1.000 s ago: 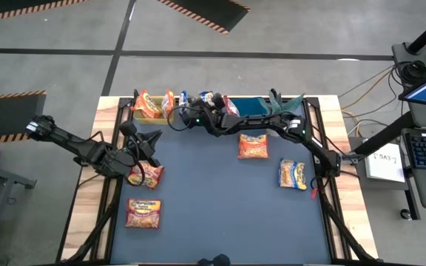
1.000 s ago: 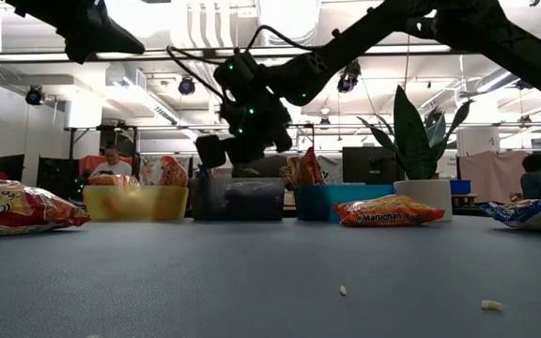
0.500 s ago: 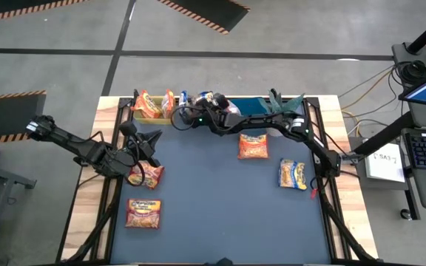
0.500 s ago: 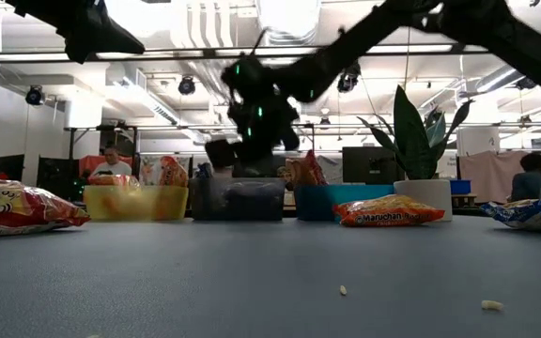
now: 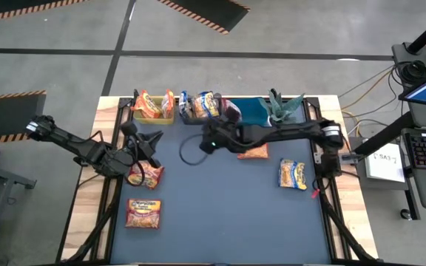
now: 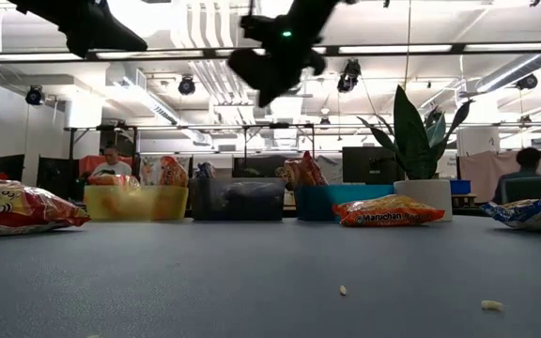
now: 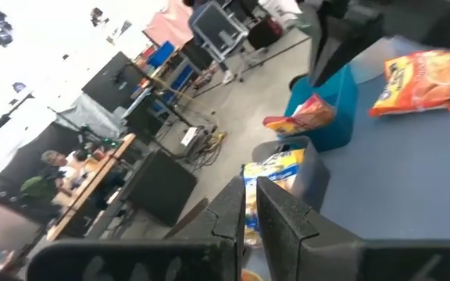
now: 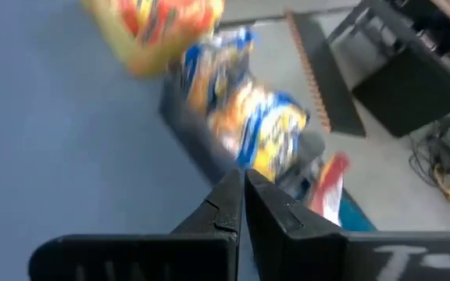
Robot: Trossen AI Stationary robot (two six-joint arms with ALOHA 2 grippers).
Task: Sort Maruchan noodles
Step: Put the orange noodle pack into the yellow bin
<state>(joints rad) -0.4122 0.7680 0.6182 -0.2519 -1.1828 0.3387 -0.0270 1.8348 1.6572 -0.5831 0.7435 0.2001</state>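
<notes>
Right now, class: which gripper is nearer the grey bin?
Right. The right gripper hangs just in front of the grey bin; the left gripper waits farther off, by the table's left side.

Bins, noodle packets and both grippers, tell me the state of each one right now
Yellow-green bin: holds orange packets.
Grey bin: holds yellow-and-blue packets.
Blue bin: holds a red packet at one end.
Orange packet: flat on the table, unsorted.
Yellow-and-blue packet: flat on the table, unsorted.
Left gripper: jaws shut, empty, above a packet.
Right gripper: jaws shut, empty, raised over the table.
</notes>
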